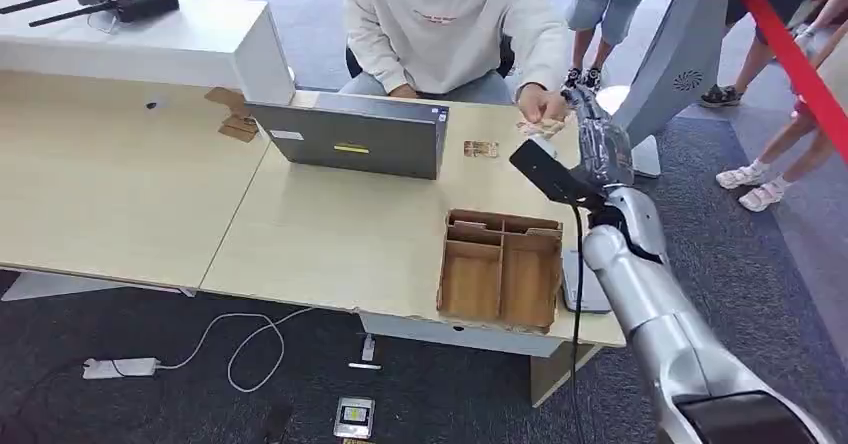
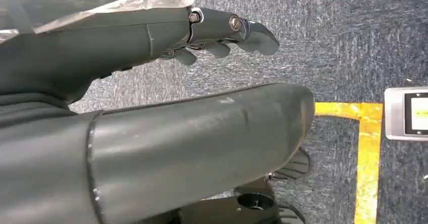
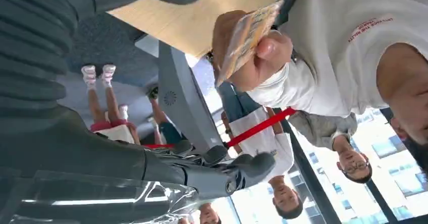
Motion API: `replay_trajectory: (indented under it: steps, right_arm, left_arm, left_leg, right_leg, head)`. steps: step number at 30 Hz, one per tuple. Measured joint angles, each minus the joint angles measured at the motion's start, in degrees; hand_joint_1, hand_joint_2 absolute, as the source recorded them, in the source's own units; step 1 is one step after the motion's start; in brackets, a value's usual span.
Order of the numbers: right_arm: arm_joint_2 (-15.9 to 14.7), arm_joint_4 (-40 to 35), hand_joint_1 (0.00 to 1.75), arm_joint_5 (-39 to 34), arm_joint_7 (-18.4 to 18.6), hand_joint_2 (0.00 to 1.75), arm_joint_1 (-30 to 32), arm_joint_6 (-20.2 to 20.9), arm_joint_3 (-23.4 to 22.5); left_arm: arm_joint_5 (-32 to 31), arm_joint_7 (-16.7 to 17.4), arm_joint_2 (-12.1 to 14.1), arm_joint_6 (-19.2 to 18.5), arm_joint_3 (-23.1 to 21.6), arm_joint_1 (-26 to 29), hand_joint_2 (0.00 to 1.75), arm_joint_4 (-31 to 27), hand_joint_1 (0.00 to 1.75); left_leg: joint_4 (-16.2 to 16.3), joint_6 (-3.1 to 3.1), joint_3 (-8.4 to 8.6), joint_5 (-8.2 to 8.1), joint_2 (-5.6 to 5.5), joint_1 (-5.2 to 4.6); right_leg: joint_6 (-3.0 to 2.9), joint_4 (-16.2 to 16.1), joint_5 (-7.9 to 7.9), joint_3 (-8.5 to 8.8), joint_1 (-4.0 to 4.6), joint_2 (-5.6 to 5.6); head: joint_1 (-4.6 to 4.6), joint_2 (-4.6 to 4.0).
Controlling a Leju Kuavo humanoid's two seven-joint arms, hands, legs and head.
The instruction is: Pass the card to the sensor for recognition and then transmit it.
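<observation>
right wrist view: card sits pinched in the person's hand, just off the right hand, whose fingers look spread and empty. close on its edge squarely. left hand hangs slack, empty.

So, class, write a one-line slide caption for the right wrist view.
A seated person's hand holds a card beside the open robot hand.
</observation>
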Motion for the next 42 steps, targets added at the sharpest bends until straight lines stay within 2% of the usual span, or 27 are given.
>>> replay_trajectory:
  steps: [6,16,21,25,31,34,37,42]
  right_arm:
    - [-0.61,0.0,0.0,-0.33,0.09,1.75,-0.06,-1.44,-0.13]
    - [-2.29,-1.0,0.0,-5.15,-3.54,1.75,-0.88,-9.62,-2.84]
    - [-3.04,-2.69,0.0,-10.34,-5.18,1.75,-0.83,-9.37,-5.09]
    - [-4.04,-4.94,0.0,-14.49,-4.22,1.75,-0.06,-4.87,-6.49]
    - [-6.36,-8.91,0.0,-16.28,-2.04,1.75,3.1,2.68,-7.25]
    - [-8.07,-11.43,0.0,-17.57,-0.87,1.75,5.56,7.66,-7.54]
    - [-9.9,-13.01,0.0,-19.26,-1.2,1.75,7.37,12.05,-7.98]
    - [-12.31,-15.0,0.0,-20.83,-1.75,1.75,8.62,17.34,-8.39]
  left_arm:
    - [0.0,-0.31,0.0,-0.07,0.02,0.07,0.0,0.0,0.0]
    - [0.02,-0.13,0.02,-0.55,0.02,0.22,0.0,0.0,0.0]
    - [0.57,-0.13,0.02,-0.57,0.02,0.41,0.0,0.0,0.0]
    - [1.88,-0.13,0.02,-0.55,0.02,0.62,0.0,0.0,0.0]
    - [4.07,0.09,0.02,-0.46,0.02,1.13,0.0,0.0,0.0]
    - [5.99,0.33,-0.11,1.36,0.02,1.26,0.0,0.0,0.0]
    - [6.89,1.31,-1.03,3.91,0.02,1.01,0.0,0.0,0.0]
    - [7.13,1.51,-2.19,4.09,0.02,0.57,0.0,0.0,0.0]
  left_leg:
    - [0.0,0.0,0.0,0.0,0.0,0.0]
    - [0.01,0.0,0.0,0.0,0.0,-0.01]
    - [0.01,0.0,0.0,0.0,0.0,-0.01]
    - [0.01,0.0,0.01,0.0,0.0,-0.01]
    - [0.01,0.0,0.01,0.0,0.0,-0.01]
    - [0.01,0.01,0.0,0.0,-0.02,-0.01]
    - [0.01,0.01,0.0,-0.01,-0.01,-0.02]
    - [0.01,0.01,0.0,-0.01,0.0,-0.04]
  right_leg:
    - [0.0,-0.01,0.0,0.0,0.0,0.0]
    - [0.0,-0.01,0.0,0.0,-0.01,0.0]
    - [0.0,-0.01,0.0,-0.01,-0.01,0.0]
    - [0.0,-0.02,0.0,-0.01,0.0,0.0]
    - [0.0,-0.04,0.0,-0.01,-0.01,0.0]
    - [0.0,-0.06,0.0,-0.02,-0.02,0.0]
    - [0.01,-0.05,0.0,-0.02,-0.09,0.0]
    - [0.01,-0.06,0.01,-0.02,-0.09,0.01]
  head:
    - [0.0,0.0]
    - [-0.02,0.0]
    - [0.0,0.0]
    - [0.0,0.0]
    - [-0.02,0.0]
    - [0.0,0.0]
    - [-0.02,0.0]
    - [0.0,0.0]
